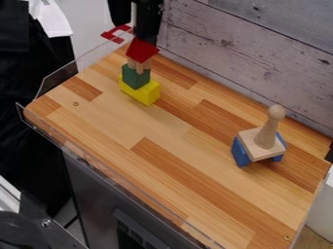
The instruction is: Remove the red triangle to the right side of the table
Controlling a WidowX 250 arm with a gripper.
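At the top, left of centre, part of the black gripper [148,22] shows behind and just above the tower; whether it touches the red triangle cannot be told. The red triangle [141,50] sits as a roof on small light wooden pieces [138,65]. These stand on a green block [135,77], which rests on a yellow block [139,90] on the table's far left part.
Toward the right of the wooden table [182,180], blue blocks [240,152] carry a flat wooden piece [255,150] with an upright, round-topped wooden peg [267,130]. A clear rim [71,68] edges the left side, and a plank wall [240,58] runs behind.
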